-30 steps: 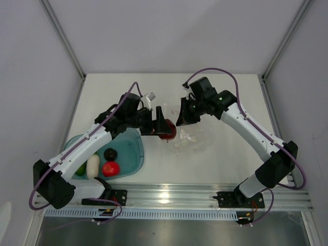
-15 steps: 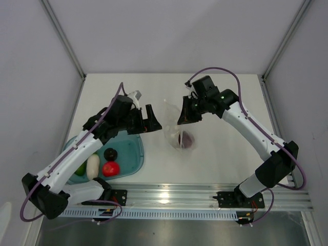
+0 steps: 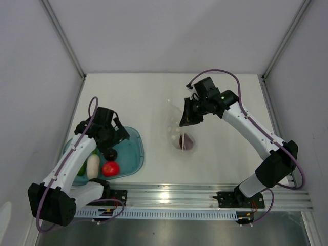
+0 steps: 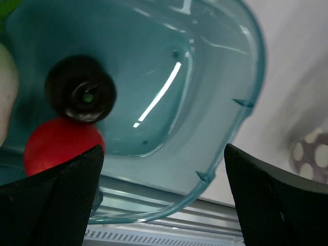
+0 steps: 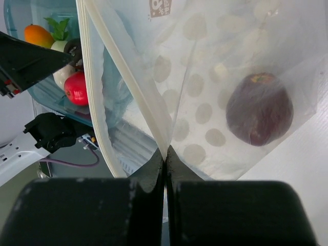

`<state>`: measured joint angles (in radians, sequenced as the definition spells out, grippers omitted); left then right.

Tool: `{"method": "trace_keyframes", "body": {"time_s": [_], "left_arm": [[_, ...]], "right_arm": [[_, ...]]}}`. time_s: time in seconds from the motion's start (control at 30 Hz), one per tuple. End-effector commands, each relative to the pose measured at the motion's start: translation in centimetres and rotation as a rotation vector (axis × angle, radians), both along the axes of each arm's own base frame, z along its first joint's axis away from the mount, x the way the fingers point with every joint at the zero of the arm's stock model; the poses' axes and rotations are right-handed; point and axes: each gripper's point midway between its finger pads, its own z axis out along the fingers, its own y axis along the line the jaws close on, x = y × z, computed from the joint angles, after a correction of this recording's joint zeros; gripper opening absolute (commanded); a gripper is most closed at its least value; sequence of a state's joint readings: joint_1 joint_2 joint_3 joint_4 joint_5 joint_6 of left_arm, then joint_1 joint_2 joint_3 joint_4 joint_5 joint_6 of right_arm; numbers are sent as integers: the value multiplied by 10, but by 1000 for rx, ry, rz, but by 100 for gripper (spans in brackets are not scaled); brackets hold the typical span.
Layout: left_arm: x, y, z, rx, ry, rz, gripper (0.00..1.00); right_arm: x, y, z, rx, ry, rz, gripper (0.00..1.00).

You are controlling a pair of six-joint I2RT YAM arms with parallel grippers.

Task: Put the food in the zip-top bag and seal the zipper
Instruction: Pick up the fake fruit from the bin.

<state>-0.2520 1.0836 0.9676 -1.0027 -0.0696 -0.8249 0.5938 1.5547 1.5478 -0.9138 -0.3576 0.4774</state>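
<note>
one white table [image 3: 143,97] fills the middle of the top view, with two arms over it. the left arm [image 3: 72,154] bends up the lower left of the frame. the left gripper [image 3: 114,142] hangs over the tray, jaws spread wide, nothing between them. the right arm [image 3: 251,128] sweeps in from the lower right. the right gripper [image 3: 185,117] is clenched tight on the mouth edge of the bag.

one teal tray [image 3: 132,146] sits at lower left. one clear bag [image 3: 177,110] hangs at centre frame, pinched up by its top edge.

food count, five pieces. one maroon piece [image 3: 188,140] lies inside the bag, down at its lower end. four sit in the tray: one white oblong piece [image 3: 93,165] with a green leafy top, one red fruit [image 3: 110,168], one dark round piece [image 3: 110,153], and one orange bit [image 5: 38,36], caught at the upper left of the right wrist view.

one zipper [image 5: 125,72], a pale strip running to the pinch, its two sides parted, mouth open.
</note>
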Motion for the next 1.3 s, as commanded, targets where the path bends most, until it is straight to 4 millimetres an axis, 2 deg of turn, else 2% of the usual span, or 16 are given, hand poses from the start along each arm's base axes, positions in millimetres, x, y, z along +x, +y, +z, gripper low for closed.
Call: {"method": "trace_keyframes", "body": {"time_s": [0.0,0.23,0.43,0.77,0.93,1.07,1.27], "left_arm": [[-15,19,-12,16,33,139,99],[-21,43,-33,129,134,265,99],[-20,57,-45,205,197,305,100],[-2,58,-71,173,203,322,99],[-10,53,-89,153,260,313,98],[-14,50,-98,137,271,317,95],[-13,55,-106,170,283,305,83]], "right_arm": [[-4,-3,10,27,-31,24,0],[-6,-6,5,26,-14,29,0],[-7,-12,4,25,-12,19,0],[-9,-18,3,16,-1,17,0],[-10,-21,2,8,5,17,0],[-12,-22,1,8,10,13,0],[-13,-22,2,13,8,7,0]]}}
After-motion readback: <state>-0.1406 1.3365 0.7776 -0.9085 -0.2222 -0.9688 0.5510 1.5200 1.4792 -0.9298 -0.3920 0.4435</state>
